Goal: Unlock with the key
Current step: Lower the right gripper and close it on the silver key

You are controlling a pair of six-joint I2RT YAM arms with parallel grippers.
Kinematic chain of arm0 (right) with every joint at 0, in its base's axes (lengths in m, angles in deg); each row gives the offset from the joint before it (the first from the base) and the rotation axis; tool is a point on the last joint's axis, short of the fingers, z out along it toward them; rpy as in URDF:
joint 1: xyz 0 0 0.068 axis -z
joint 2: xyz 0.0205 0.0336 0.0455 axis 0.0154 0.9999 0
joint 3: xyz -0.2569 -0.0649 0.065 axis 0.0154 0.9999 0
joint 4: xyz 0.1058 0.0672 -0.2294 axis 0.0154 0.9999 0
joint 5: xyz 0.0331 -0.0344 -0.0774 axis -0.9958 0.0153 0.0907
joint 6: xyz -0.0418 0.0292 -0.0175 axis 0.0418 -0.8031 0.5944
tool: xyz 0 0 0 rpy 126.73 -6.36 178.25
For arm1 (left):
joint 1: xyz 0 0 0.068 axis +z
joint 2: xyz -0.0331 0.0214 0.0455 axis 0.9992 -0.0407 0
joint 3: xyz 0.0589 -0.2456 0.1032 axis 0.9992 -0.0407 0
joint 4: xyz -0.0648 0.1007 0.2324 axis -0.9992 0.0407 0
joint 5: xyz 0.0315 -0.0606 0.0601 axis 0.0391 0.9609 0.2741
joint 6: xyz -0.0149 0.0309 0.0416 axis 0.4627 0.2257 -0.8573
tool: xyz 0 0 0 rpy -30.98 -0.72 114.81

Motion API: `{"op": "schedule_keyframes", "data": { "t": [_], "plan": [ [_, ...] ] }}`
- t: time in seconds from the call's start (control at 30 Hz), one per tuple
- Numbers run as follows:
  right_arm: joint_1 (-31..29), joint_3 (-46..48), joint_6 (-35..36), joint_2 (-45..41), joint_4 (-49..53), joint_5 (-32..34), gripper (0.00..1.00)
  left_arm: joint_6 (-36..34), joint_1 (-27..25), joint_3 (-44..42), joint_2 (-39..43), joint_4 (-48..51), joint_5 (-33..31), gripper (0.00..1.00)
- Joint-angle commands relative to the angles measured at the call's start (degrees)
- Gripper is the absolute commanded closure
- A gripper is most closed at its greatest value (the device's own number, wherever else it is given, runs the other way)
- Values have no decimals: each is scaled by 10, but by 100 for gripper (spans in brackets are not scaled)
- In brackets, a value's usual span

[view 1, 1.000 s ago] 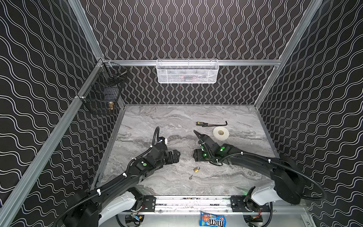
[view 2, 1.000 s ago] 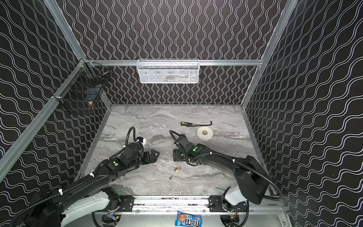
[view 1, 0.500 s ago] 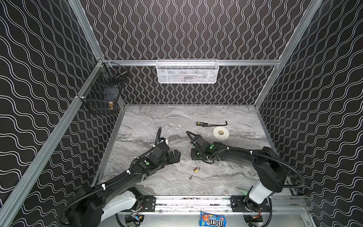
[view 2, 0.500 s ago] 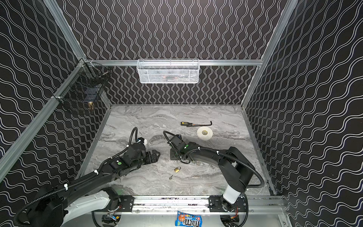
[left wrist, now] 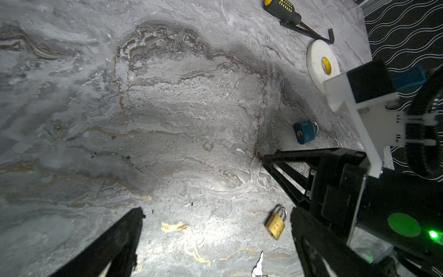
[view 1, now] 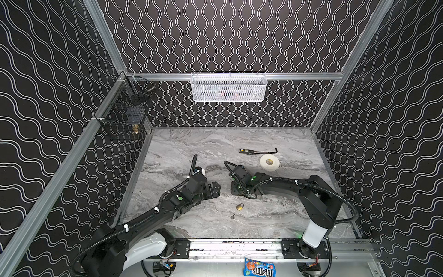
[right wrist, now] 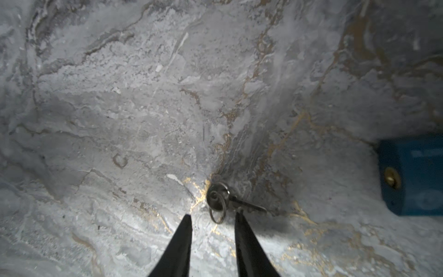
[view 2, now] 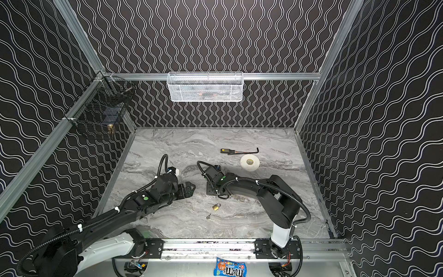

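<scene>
Key [right wrist: 217, 196] lying flat, right gripper [right wrist: 213, 215] poised at its ring, jaws apart, nothing held. Closing could skid it away. Left gripper [view 1: 216, 189] gapes wide, empty.

2 padlocks [left wrist: 275, 223] [left wrist: 305, 131], 2 keys [left wrist: 258, 266] [right wrist: 217, 196]

Black arms [view 1: 148, 214], white bases [view 1: 143, 249], ribbed cables [view 1: 103, 238], green dots [view 1: 178, 198], possibly stickers.

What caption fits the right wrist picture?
Right gripper, jaws either side of a ringed key, with a blue padlock nearby.
</scene>
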Motion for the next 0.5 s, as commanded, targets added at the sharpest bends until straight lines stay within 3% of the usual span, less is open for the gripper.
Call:
{"op": "schedule_keyframes", "data": {
  "t": [0.0,0.47],
  "plan": [
    [-2,-8,-12,8,6,12,68,-2,-1,6,-3,5,-12,1],
    [-3,-26,-11,32,21,26,74,1,-1,0,0,9,-19,1]
  ]
}}
